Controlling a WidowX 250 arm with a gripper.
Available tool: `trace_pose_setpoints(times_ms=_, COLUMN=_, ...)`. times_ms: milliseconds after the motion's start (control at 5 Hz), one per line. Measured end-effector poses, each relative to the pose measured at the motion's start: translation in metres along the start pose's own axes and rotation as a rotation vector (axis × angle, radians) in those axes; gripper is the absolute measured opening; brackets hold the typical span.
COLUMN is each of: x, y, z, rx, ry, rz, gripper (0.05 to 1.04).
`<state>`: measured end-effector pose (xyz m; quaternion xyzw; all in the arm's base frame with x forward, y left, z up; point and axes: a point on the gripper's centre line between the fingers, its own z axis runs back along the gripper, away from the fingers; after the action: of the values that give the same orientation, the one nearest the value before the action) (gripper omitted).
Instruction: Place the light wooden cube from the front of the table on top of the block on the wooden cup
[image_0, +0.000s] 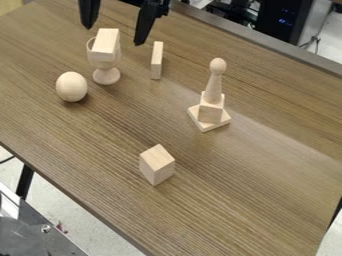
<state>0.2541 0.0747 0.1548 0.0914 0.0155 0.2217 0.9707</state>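
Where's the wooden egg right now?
In the camera view, the wooden egg is on the table toward the upper left, just left of and slightly nearer the camera than the wooden goblet topped by a block.

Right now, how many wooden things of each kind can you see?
Goblet: 1
Egg shape: 1
Blocks: 4 (goblet's block, slim block, front block, stack's block)
Flat square base: 1
Round-topped peg: 1
Total: 8
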Motion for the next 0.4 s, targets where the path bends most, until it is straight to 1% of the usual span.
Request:
trace_pose_setpoints(times_ms=200, x=-0.003, y=-0.001, z=-0.008, rx=0.002, ry=0.031, rz=-0.003, gripper=1.0)
trace_pose_setpoints(times_ms=400, x=-0.014, y=-0.007, z=-0.016, rx=-0.028, ry=0.084, rz=-0.008, gripper=1.0)
